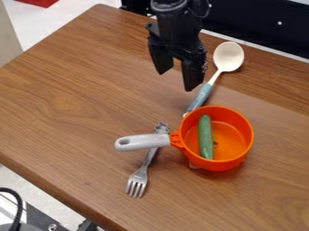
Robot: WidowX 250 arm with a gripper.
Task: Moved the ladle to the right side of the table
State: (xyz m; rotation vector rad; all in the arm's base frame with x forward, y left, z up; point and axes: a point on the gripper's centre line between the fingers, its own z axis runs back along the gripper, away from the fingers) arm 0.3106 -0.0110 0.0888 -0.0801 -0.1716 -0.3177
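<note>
One black hand [176, 81] is hanging over the far part of the wooden desk [72, 103], its two fingers standing wide apart and gripping nothing. The ladle [228, 56] is lying just to its right, its pale bowl pointing toward the far edge and its blue-grey handle slanting nearer and left, ending beside an orange saucepan [234, 135]. A green cucumber [206, 137] is lying inside the pan, whose grey handle is pointing left and crossing over a metal fork [138, 177].

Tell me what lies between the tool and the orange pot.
In the camera view, the teal handle of the ladle lies between the tool and the orange pot.
</note>
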